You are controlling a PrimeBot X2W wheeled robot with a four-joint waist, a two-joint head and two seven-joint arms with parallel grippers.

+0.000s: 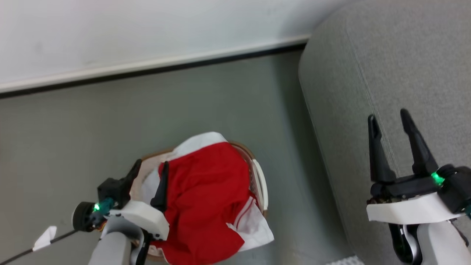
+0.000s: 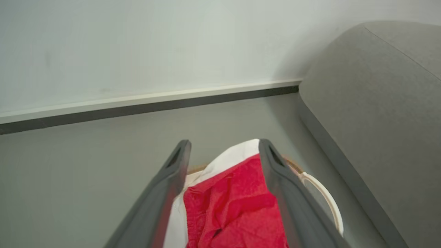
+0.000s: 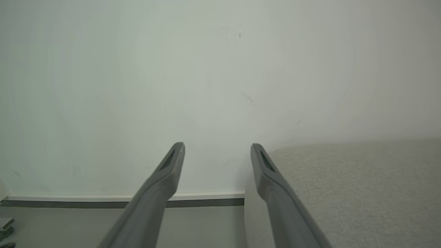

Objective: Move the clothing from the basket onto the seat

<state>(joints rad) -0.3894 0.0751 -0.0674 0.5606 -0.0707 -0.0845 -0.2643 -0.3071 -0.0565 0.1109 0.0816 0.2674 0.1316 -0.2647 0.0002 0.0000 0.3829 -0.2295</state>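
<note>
Red, white-trimmed fabric garment (image 1: 209,191) heaped in cream perforated plastic basket (image 1: 259,176), spilling over rim. Left gripper (image 1: 151,163) spread at basket's left edge. Right gripper (image 1: 388,115) spread over grey upholstered sofa (image 1: 386,66) right of basket, bare floor strip (image 1: 287,129) between. Right wrist view adds pale wall (image 3: 206,69).

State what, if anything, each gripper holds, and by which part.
Nothing: the left gripper stands open over the clothing, the right gripper open above the seat.

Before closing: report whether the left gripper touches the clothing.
Cannot tell. Left wrist view shows the left gripper astride the clothing, neither contact nor gap plain.
</note>
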